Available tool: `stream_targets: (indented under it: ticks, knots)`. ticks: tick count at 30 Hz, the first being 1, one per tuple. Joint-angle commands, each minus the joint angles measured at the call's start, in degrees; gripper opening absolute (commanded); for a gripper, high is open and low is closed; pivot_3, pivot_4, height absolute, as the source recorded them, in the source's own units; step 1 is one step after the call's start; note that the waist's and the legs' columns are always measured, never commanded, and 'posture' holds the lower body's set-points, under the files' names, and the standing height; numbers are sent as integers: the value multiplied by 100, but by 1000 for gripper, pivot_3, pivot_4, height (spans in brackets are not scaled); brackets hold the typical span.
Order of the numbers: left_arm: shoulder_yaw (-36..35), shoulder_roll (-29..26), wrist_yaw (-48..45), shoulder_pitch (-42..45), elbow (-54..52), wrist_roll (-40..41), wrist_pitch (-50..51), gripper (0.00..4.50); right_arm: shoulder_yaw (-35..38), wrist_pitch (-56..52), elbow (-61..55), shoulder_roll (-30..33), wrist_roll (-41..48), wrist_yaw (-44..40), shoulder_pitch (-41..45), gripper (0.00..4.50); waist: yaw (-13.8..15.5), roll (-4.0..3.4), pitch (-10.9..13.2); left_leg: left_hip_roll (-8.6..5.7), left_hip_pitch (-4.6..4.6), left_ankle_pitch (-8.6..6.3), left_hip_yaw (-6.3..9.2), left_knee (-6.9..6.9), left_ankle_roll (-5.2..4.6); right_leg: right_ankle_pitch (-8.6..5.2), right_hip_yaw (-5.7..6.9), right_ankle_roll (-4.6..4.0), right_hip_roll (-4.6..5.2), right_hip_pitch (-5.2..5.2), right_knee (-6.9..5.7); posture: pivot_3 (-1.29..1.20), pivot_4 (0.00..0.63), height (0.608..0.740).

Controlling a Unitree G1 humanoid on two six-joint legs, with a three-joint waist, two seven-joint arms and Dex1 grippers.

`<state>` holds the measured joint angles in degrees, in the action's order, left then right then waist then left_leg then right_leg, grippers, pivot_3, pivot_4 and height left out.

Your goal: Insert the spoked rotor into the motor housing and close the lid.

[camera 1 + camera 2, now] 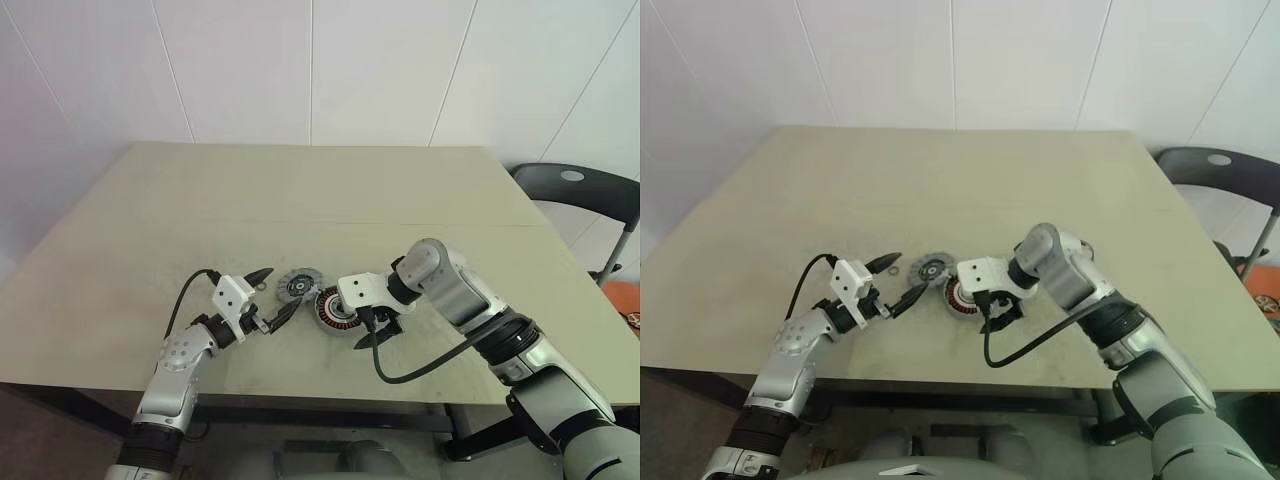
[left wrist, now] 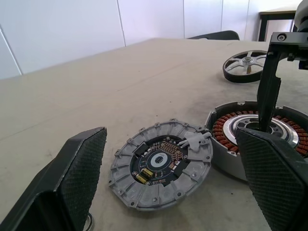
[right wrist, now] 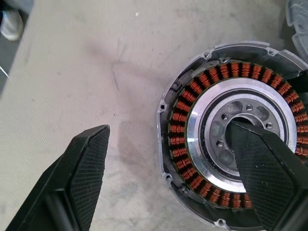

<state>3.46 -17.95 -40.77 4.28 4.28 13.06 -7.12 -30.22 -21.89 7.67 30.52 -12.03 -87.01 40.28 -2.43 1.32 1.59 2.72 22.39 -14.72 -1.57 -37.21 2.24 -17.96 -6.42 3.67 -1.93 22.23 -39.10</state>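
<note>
The motor housing (image 3: 231, 139) lies flat on the table, its copper windings ringing a silver centre. My right gripper (image 3: 168, 132) hangs over it, open. One of its fingers (image 2: 267, 96) stands in the housing's centre and the other is out over bare table beside the rim. The lid (image 2: 161, 163), a grey notched disc, lies against the housing's left side. My left gripper (image 1: 270, 297) is level with the lid and open, with nothing between its fingers. The spoked rotor (image 2: 246, 66) lies flat on the table beyond the housing.
The beige table (image 1: 300, 200) has free room behind and to the left of the parts. A black chair (image 1: 590, 195) stands off its right edge. My right arm's black cable (image 1: 400, 375) loops down short of the table's front edge.
</note>
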Motion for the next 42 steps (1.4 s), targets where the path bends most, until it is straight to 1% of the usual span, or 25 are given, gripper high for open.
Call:
stream_targets:
  ticks: [1, 3, 7, 9, 12, 16, 23, 26, 28, 36, 42]
  knots:
    - [-66, -16, 16, 97, -158, 39, -69, 4500, 197, -401, -72, 76, 619, -457, 100, 4060, 1, -1, 1, 0, 1, 0, 0, 1, 0, 0, 0, 0, 0, 2, 0, 0, 0, 740]
    - [-63, -23, 10, 100, -183, 47, -44, 4500, 326, -529, -116, 104, 875, -538, 153, 4060, -7, -3, 3, 0, 2, 0, 1, 1, 0, 0, 0, 0, 0, 3, 0, 0, 0, 740]
    - [-72, -46, -3, 114, -224, 66, 4, 4500, 548, -946, -348, 130, 1711, -549, 202, 4060, -23, -6, 5, 2, 1, 0, 3, 0, 0, 0, 0, 0, -3, 4, -2, 0, 0, 740]
    - [-114, -94, -11, 82, -281, 86, 38, 4500, 765, -1174, -437, 29, 2051, -535, 228, 4060, -21, -6, 5, 4, 1, 0, 4, 0, 0, 0, 0, 0, -6, 4, -3, 0, 0, 740]
    - [-207, -209, -27, -36, -364, 128, 86, 4500, 1074, -1377, -396, -167, 2413, -248, 280, 4060, -28, -6, 5, 7, 1, 0, 6, 0, 0, 0, 0, 0, -9, 6, -4, 0, 0, 740]
    - [-388, -375, -32, -245, -438, 187, 96, 4500, 1434, -1385, -139, -372, 2605, 307, 321, 4060, -23, -7, 6, 10, 1, 0, 7, 2, 0, 0, -2, -1, -10, 7, -4, 0, 0, 740]
    - [-679, -607, -39, -663, -313, 200, -13, 4500, 2341, -1136, 455, -929, 2776, 1886, 303, 4060, -24, -11, 8, 11, 2, 0, 3, 3, 0, -1, -7, -2, -7, 11, -4, 0, 0, 740]
    - [-671, -646, 131, -623, -101, -50, -87, 4500, 2839, -1076, 422, -1189, 3037, 2493, 240, 4060, -17, -11, 8, 10, 5, 0, 2, 5, 0, 0, -8, -1, -7, 14, -3, 0, 0, 740]
    - [-535, -676, 330, -514, 78, -392, -55, 4500, 3049, -1087, 294, -1288, 3192, 2760, 123, 4060, -15, -11, 8, 10, 5, 0, 1, 6, 0, 0, -8, -1, -7, 14, -3, 0, 0, 740]
    - [-444, -484, 799, -29, 572, -692, 125, 4500, 3106, -930, -348, -1301, 3481, 3080, -503, 4060, -21, -12, 9, 10, 6, 0, -1, 6, 0, 0, -9, 1, -8, 13, -3, 0, 0, 740]
    - [-436, -390, 893, 216, 827, -699, 233, 4500, 3155, -1081, -691, -1319, 3760, 3246, -715, 4060, -46, -13, 9, 11, 6, 0, 1, 8, 0, 1, -12, 1, -10, 14, -4, 0, 0, 740]
